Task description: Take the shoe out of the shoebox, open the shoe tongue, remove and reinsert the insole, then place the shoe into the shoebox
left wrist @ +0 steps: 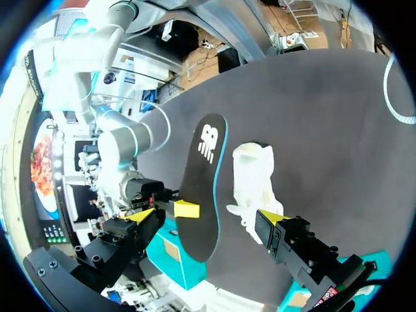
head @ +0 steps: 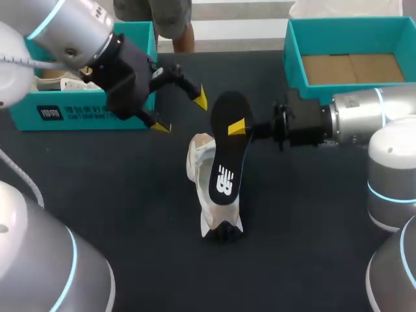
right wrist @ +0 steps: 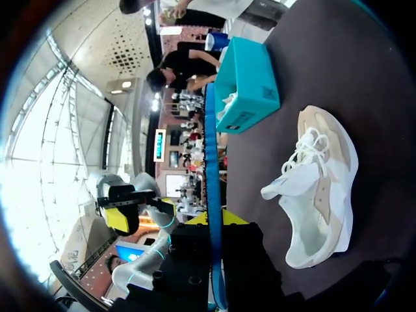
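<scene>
Clamping insole (head: 227, 156), right tool (head: 237, 127), left tool (head: 180, 112) spread nearby, shoe (head: 198, 156) mid-table apart from shoeboxes (head: 291, 58)

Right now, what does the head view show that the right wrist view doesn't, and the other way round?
Only the head view: the empty right box, and the insole's flat black face with its logo. Only the right wrist view: the shoe's laces and tongue, and the insole edge-on as a thin blue line between the right tool's tips. Both: the shoe lying on the table, the insole in the right tool, the open left tool, and the left box.
</scene>
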You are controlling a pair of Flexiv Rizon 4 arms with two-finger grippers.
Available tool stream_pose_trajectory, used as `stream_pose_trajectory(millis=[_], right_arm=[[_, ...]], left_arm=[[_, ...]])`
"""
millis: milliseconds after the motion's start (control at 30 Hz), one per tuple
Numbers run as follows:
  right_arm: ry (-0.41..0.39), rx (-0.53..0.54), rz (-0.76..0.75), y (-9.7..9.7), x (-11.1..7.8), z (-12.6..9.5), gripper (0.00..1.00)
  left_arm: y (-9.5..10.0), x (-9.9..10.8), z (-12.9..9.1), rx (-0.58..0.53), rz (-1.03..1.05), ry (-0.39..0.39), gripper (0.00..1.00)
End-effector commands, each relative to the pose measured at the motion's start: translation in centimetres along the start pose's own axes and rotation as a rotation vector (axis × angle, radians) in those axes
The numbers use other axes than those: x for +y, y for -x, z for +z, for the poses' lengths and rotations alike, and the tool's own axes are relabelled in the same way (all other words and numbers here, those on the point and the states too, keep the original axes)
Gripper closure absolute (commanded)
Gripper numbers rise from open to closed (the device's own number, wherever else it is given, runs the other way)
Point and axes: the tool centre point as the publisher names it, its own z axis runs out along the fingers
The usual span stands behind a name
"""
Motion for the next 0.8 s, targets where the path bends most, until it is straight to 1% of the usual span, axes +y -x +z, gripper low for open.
stream_pose_trajectory(millis=[33,267,300,367,400,533,733,800], right_arm=[[0.046,0.068,0.002,-0.4,-0.7,-0.2,1.0],[0.075,0.106,0.006,-1.5,-0.7,-0.2,1.0],[0.077,0.107,0.008,-1.6,-0.7,-0.1,1.0],[0.08,0.113,0.009,-1.6,-0.7,-0.1,1.0],[0.08,0.113,0.01,-1.7,-0.7,0.0,1.0],[0.074,0.109,0.018,-1.7,-0.7,0.1,1.0],[0.076,0.107,0.022,-1.8,-0.8,0.1,1.0],[0.076,0.106,0.025,-1.8,-0.8,0.0,1.0]], left_arm=[[-0.6,-0.4,0.1,-0.252,0.002,0.008,0.0],[-0.6,-0.4,0.1,-0.252,0.002,0.008,0.0],[-0.7,-0.3,0.2,-0.277,0.035,0.027,0.0],[-0.8,-0.1,0.3,-0.35,0.014,0.009,0.0],[-0.8,0.1,0.3,-0.368,0.022,0.024,0.0],[-1.1,0.6,0.6,-0.413,0.029,0.052,0.0],[-1.1,0.5,1.4,-0.45,0.02,0.034,0.0],[-1.0,0.6,1.5,-0.463,0.021,0.047,0.0]])
